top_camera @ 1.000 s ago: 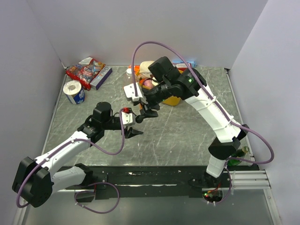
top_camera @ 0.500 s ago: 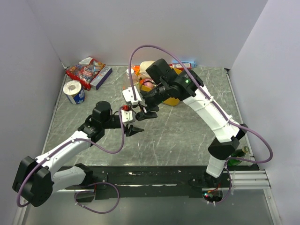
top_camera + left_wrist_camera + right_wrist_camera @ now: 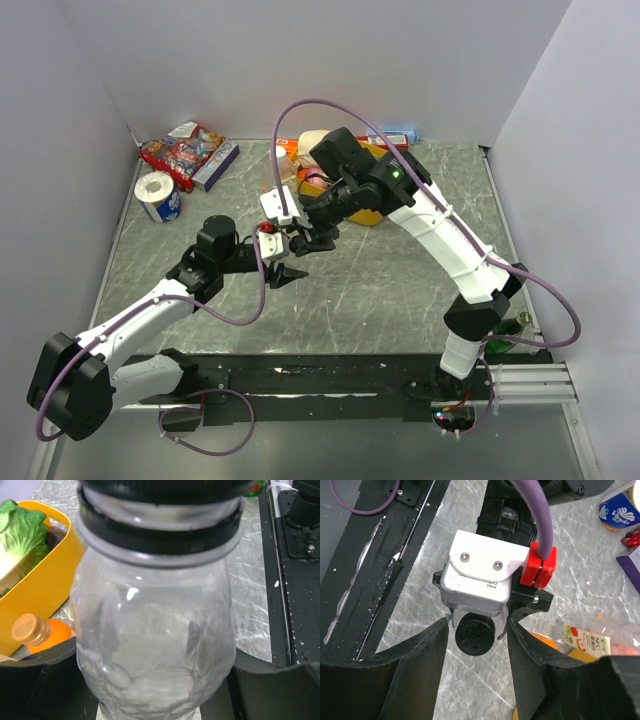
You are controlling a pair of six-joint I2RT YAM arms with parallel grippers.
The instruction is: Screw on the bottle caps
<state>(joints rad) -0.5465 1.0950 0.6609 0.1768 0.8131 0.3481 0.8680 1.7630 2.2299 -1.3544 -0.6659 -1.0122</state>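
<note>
Our left gripper stays clamped on the clear greyish bottle, upright between its fingers. Our right gripper has come in above and narrowed. Its half-open fingers flank the black cap, not yet pinching, so twisting looks near.

The left gripper clamps a clear greyish bottle, whose black cap sits above the fingers (its top is cut off). To the gripper's left are a yellow tub holding lettuce and a gold-capped orange drink bottle.
</note>
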